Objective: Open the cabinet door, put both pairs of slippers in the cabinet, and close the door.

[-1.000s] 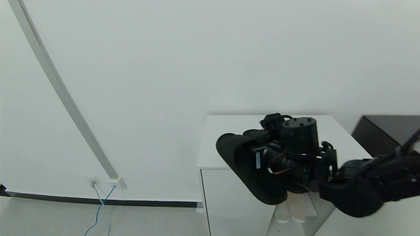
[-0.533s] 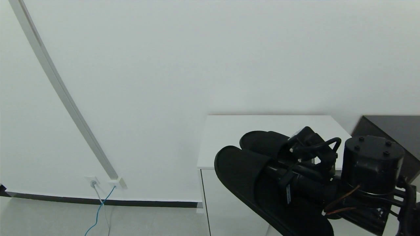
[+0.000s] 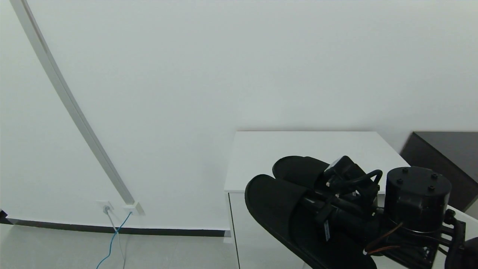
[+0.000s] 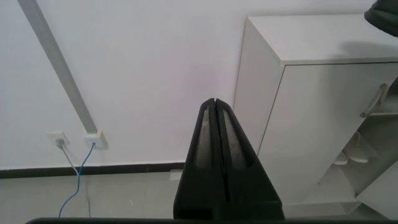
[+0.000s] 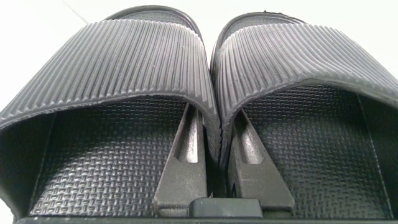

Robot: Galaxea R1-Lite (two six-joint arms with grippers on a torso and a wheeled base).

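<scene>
the right gripper squeezes the black slippers, one finger inside each shoe, pinching their inner sides together. the pair hangs in the air just in front of the white cabinet, near its top edge. the left gripper is off to the cabinet's side, its fingers pressed together on nothing.

A grey conduit slants down the wall, ending beside a socket; a blue cable trails to the floor.
</scene>
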